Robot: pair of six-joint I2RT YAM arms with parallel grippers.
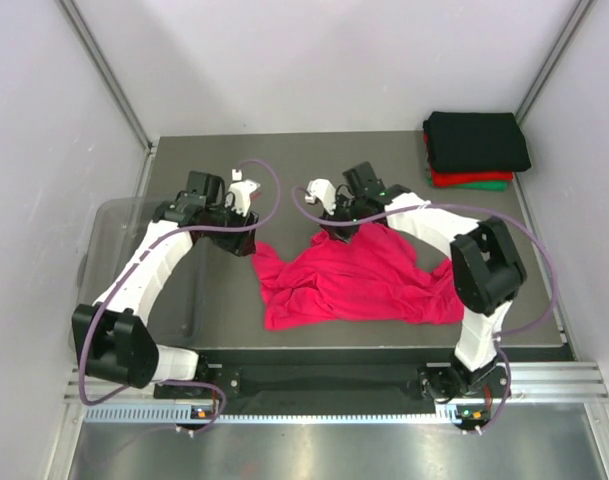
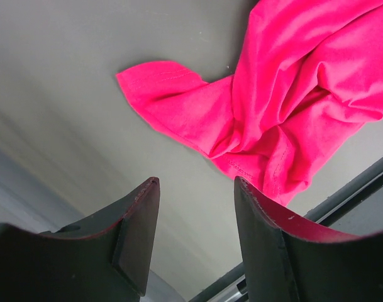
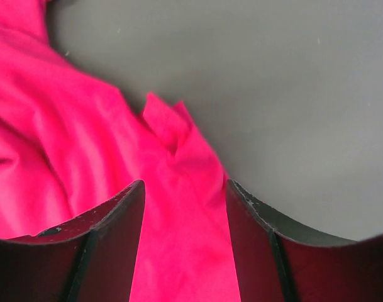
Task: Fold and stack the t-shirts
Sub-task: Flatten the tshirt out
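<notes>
A bright magenta-pink t-shirt (image 1: 354,282) lies crumpled in the middle of the table. Black (image 1: 476,140), red (image 1: 454,178) and green (image 1: 489,185) t-shirts are folded in a stack at the back right corner. My left gripper (image 1: 240,238) hovers just left of the pink shirt, open and empty (image 2: 196,181), with a sleeve (image 2: 172,94) lying beyond its tips. My right gripper (image 1: 339,230) is over the shirt's far edge. Its jaws stand open (image 3: 183,184), with pink cloth (image 3: 84,138) spread under and between them.
A clear plastic bin (image 1: 109,235) sits on the table's left front part, beside the left arm. Pale walls close in the table (image 1: 284,150) on three sides. A metal rail (image 1: 544,375) runs along the near edge by the arm bases.
</notes>
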